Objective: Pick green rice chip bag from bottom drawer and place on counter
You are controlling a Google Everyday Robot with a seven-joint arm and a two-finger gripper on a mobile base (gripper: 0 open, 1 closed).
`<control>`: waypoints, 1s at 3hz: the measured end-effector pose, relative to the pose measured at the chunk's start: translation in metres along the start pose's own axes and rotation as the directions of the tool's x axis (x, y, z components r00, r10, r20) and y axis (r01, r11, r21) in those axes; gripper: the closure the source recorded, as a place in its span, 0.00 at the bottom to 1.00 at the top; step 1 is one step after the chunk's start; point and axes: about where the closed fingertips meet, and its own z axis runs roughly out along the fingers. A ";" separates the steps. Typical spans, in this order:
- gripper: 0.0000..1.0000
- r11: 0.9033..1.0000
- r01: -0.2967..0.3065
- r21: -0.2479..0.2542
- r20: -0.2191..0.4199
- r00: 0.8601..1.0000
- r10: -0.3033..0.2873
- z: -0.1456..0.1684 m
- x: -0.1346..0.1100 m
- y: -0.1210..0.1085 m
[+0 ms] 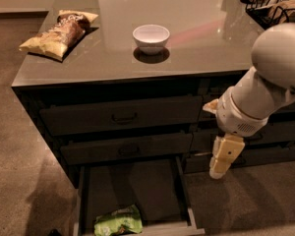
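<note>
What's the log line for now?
stage: pre-grasp | gripper: hangs right of open drawer, clear of bag | bag: front of drawer floor | counter: bag not yet there

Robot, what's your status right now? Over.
Pincer hanging right of the open bottom drawer. Green rice chip bag inside, at front. Nothing over it.
</note>
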 end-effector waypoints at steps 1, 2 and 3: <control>0.00 0.999 -0.011 -0.032 0.028 1.000 0.012 0.013 -0.005 -0.007; 0.00 0.988 -0.072 -0.135 0.111 0.990 0.087 0.086 -0.007 0.002; 0.00 0.972 -0.083 -0.221 0.214 0.968 0.131 0.182 -0.004 0.038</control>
